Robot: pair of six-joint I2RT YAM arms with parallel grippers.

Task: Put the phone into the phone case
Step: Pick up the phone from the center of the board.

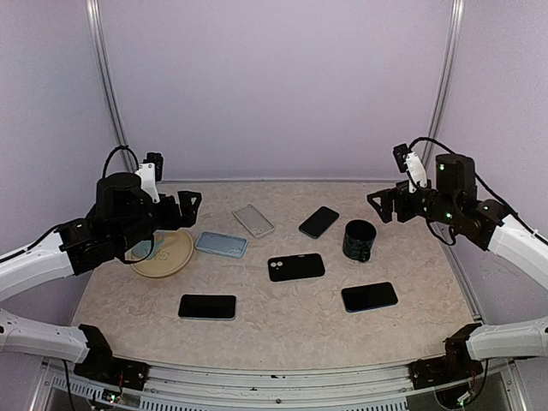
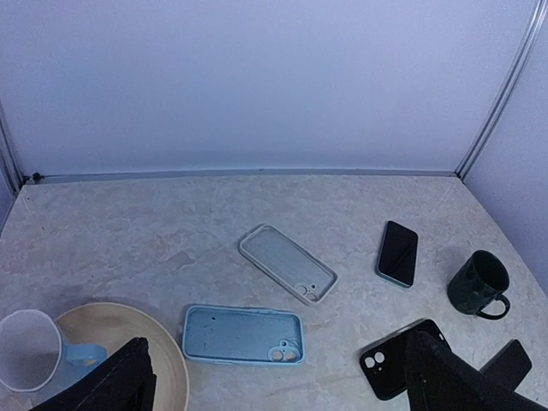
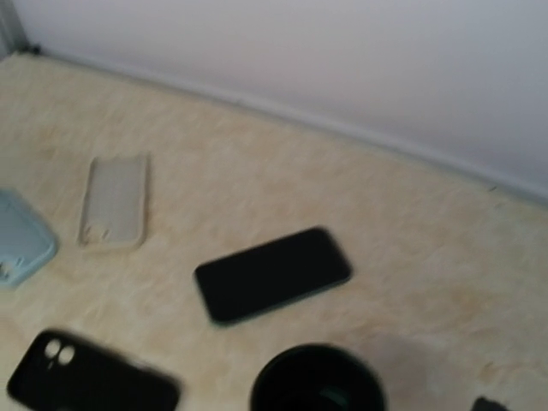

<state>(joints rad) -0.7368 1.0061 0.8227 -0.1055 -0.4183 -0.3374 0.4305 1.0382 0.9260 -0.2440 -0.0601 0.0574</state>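
Three dark phones lie flat on the table: one at the back point(image 1: 318, 222) point(image 2: 398, 253) point(image 3: 272, 274), one front left point(image 1: 207, 306), one front right point(image 1: 369, 297). Three empty cases lie face up: a whitish one point(image 1: 253, 220) point(image 2: 287, 264) point(image 3: 114, 199), a light blue one point(image 1: 221, 245) point(image 2: 243, 334) and a black one point(image 1: 295, 266) point(image 2: 396, 358). My left gripper point(image 1: 190, 209) point(image 2: 287, 385) hangs open above the table's left side, holding nothing. My right gripper point(image 1: 384, 205) hovers open at the right, above the table, also holding nothing.
A dark green mug point(image 1: 359, 240) point(image 2: 479, 284) point(image 3: 317, 381) stands right of centre between the back phone and the front right one. A beige plate point(image 1: 175, 257) point(image 2: 103, 325) with a pale cup point(image 2: 30, 347) on it sits at the left, under my left arm.
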